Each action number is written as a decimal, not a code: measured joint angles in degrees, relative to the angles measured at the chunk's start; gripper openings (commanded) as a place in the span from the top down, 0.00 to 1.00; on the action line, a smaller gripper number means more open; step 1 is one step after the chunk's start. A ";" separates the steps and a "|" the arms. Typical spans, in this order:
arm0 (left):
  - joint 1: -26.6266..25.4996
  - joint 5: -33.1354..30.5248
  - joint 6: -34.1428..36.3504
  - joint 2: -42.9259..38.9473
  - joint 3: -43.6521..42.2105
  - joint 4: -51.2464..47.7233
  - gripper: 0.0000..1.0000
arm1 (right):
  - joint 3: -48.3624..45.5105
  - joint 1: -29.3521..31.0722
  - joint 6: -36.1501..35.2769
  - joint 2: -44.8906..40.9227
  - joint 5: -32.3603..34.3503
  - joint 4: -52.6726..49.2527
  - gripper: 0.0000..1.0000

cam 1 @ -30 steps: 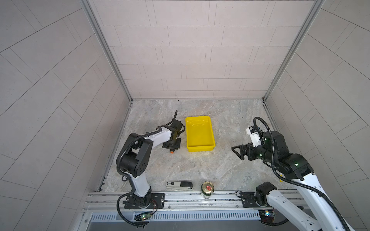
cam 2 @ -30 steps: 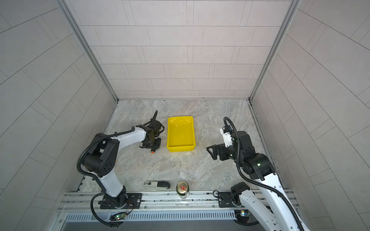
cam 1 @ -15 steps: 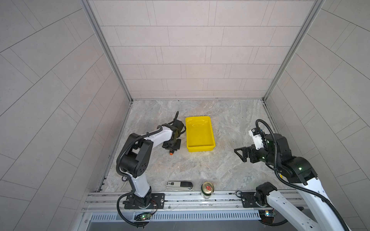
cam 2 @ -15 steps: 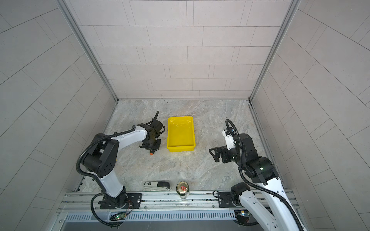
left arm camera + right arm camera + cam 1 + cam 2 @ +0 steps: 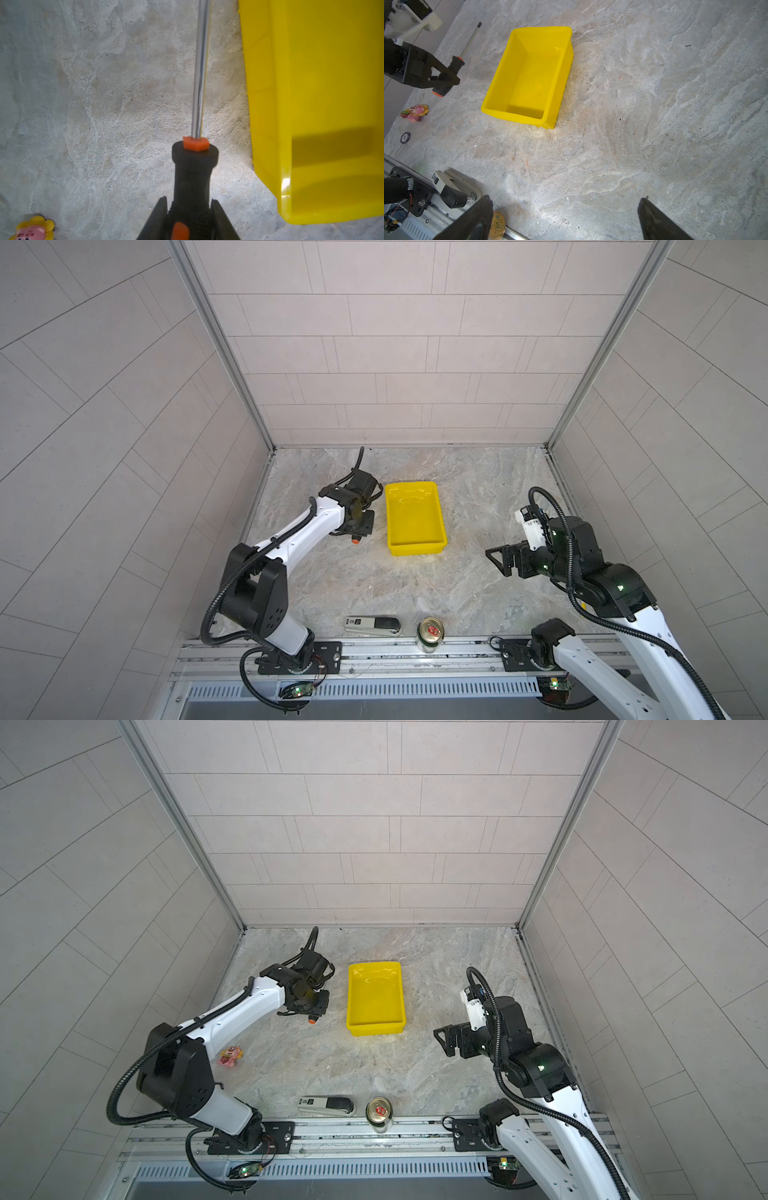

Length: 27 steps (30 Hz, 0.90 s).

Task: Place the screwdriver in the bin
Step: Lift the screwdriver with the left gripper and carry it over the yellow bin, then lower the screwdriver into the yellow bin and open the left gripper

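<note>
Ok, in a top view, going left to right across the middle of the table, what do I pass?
Pink toy → screwdriver in the left gripper → yellow bin → right gripper.

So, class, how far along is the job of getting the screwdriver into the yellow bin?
Done: the left gripper is shut on the screwdriver, at its black handle. In hand: it holds the tool beside the bin, with the shaft running along the outside wall. Left: carry it over the rim and release; the bin is empty. The right gripper hangs open, apart from both.
</note>
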 measured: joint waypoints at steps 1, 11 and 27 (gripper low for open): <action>-0.46 0.35 0.24 -0.04 0.98 -0.59 1.00 | 0.13 0.00 0.07 0.00 0.00 -0.02 0.00; -10.10 3.10 0.94 1.66 8.41 1.25 1.00 | 1.88 0.00 0.42 -0.15 0.02 -0.07 0.00; -14.56 5.31 -1.68 16.35 15.98 5.51 1.00 | 2.08 0.00 1.62 -0.52 0.20 -0.44 0.00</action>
